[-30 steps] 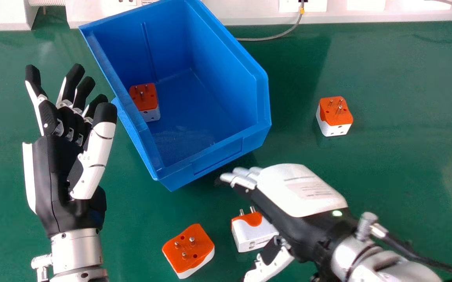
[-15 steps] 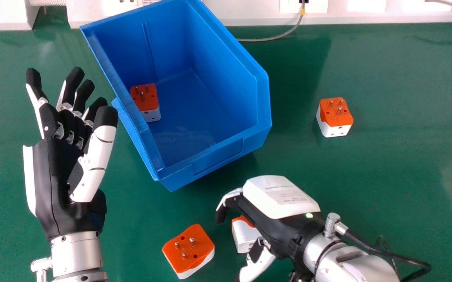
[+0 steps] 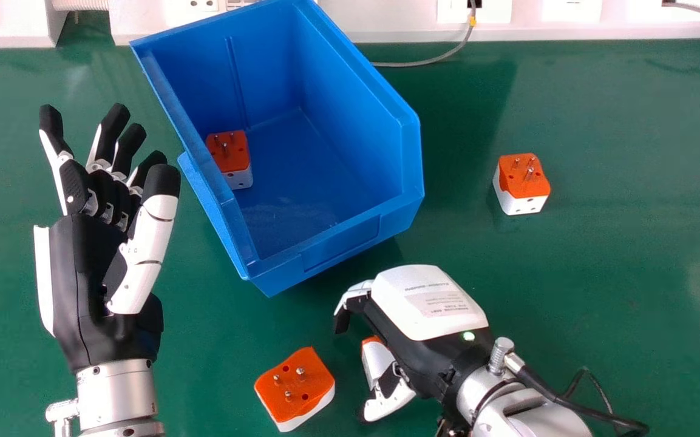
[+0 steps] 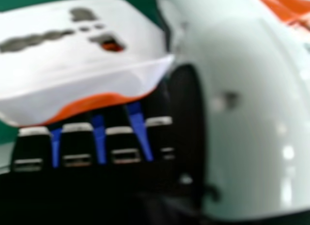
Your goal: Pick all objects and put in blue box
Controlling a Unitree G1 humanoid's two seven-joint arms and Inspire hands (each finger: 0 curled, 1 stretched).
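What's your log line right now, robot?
right robot hand: curled round a plug | left robot hand: open | blue box: one plug inside | table: two more plugs

1. The left forearm point(image 3: 118, 394), silver, enters at the head view's bottom edge, left of centre, and points forward.
2. The left hand point(image 3: 82, 267) is open, palm turned inward, its black-tipped fingers point(image 3: 120, 145) loosely spread and slightly bent; the white thumb point(image 3: 152, 233) stands up beside them.
3. The right forearm point(image 3: 523, 416) slants in from the bottom edge, right of centre, toward the left.
4. The right hand point(image 3: 425, 303) is palm down, white back plate uppermost, fingers point(image 3: 351, 303) curled downward.
5. Its thumb point(image 3: 393, 402) bends in below, opposing them.
6. A green light point(image 3: 468, 335) glows near the wrist.
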